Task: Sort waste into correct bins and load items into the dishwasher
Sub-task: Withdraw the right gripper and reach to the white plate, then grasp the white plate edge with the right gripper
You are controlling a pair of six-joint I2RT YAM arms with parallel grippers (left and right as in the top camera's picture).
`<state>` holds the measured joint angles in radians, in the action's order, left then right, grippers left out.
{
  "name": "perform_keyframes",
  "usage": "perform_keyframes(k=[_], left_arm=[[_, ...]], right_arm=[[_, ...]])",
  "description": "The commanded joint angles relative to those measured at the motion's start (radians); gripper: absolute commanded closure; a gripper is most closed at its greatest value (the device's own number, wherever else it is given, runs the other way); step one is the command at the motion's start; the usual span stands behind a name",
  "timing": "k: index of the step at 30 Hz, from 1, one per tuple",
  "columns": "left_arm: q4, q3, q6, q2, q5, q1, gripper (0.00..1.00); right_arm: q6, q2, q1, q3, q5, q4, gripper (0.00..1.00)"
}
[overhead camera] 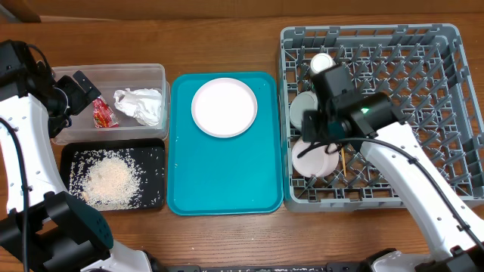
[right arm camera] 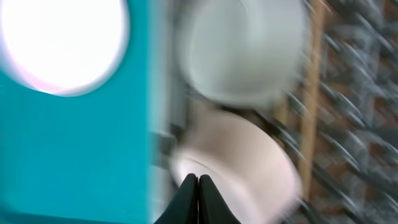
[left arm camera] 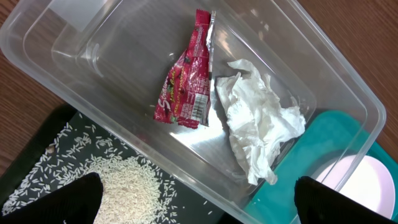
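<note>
Table: wooden.
Right gripper: pinched closed, empty, bowl just ahead.
Left gripper: spread wide, clear tub beneath.

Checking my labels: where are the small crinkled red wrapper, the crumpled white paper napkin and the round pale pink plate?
small crinkled red wrapper (left arm camera: 185,87), left wrist view, its printed middle.
crumpled white paper napkin (left arm camera: 258,124), left wrist view, central folds.
round pale pink plate (overhead camera: 224,106), overhead view, centre of its face.

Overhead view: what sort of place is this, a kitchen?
Probably a staged dish-clearing bench, not a real kitchen: one wooden table holds a grey dish rack, a teal tray with a plate, and a clear tub and black tray of scraps.
</note>
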<state>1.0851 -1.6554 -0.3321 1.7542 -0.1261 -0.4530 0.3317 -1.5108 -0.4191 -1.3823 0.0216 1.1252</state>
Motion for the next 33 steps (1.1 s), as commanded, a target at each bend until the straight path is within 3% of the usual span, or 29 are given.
perform_keyframes(k=[1, 2, 5, 12, 20, 23, 26, 27, 33], left_arm=[[0.000, 0.002, 0.022, -0.027, 0.006, 0.004, 0.00], [0.000, 0.002, 0.022, -0.027, 0.006, 0.004, 0.00], [0.000, 0.002, 0.022, -0.027, 0.006, 0.004, 0.00], [0.000, 0.002, 0.022, -0.027, 0.006, 0.004, 0.00], [0.000, 0.002, 0.022, -0.027, 0.006, 0.004, 0.00], [0.000, 0.002, 0.022, -0.027, 0.006, 0.004, 0.00], [0.000, 0.002, 0.022, -0.027, 0.006, 0.004, 0.00], [0.000, 0.002, 0.022, -0.027, 0.006, 0.004, 0.00], [0.000, 0.002, 0.022, -0.027, 0.006, 0.004, 0.00]], right_arm=[[-0.025, 0.010, -0.001, -0.056, -0.158, -0.072, 0.94], [-0.024, 0.010, -0.001, -0.056, -0.159, -0.095, 0.94], [-0.025, 0.003, -0.002, -0.056, -0.159, -0.153, 0.80], [-0.079, -0.054, -0.084, -0.052, -0.157, -0.322, 0.80], [-0.078, -0.254, -0.237, -0.043, -0.085, -0.662, 0.82], [-0.078, -0.351, -0.262, -0.043, -0.086, -0.775, 0.74], [-0.077, -0.445, -0.275, -0.043, -0.087, -0.858, 0.75], [-0.077, -0.503, -0.278, -0.043, -0.087, -0.890, 0.82], [-0.077, -0.621, -0.278, -0.043, -0.095, -0.883, 0.84]])
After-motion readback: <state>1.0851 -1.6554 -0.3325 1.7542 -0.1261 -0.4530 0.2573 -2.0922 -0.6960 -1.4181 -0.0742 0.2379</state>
